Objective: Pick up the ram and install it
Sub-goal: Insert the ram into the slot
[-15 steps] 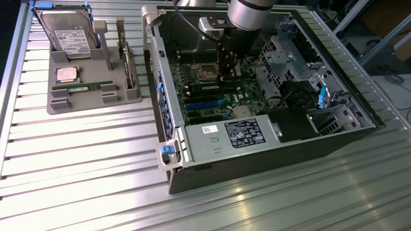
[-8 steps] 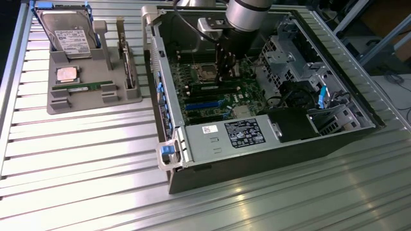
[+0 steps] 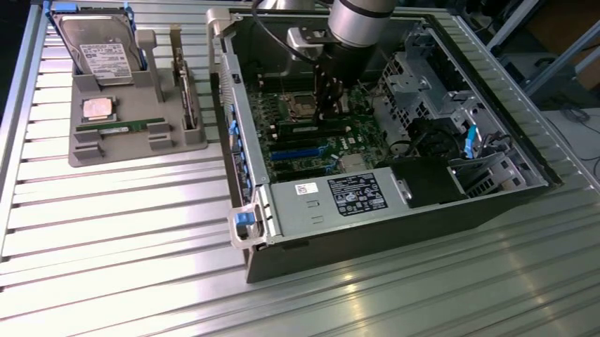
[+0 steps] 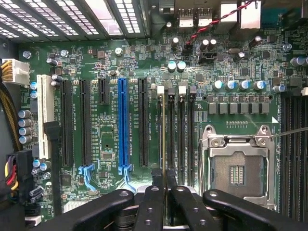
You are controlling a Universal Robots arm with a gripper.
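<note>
The gripper (image 3: 330,105) (jaws closed) hangs inside the open computer case (image 3: 375,232), over its motherboard (image 3: 314,137).

I see a green motherboard (image 4: 110,72) with one bright blue slot (image 4: 122,122) among black ones, a white slot (image 4: 44,115) toward nine o'clock, my gripper (image 4: 163,192) matte black (silver arm above), a grey ribbed table (image 3: 122,225).

A ribbed metal table (image 3: 112,232) carries a grey holder tray (image 3: 94,151) and an open computer case (image 3: 375,232).
</note>
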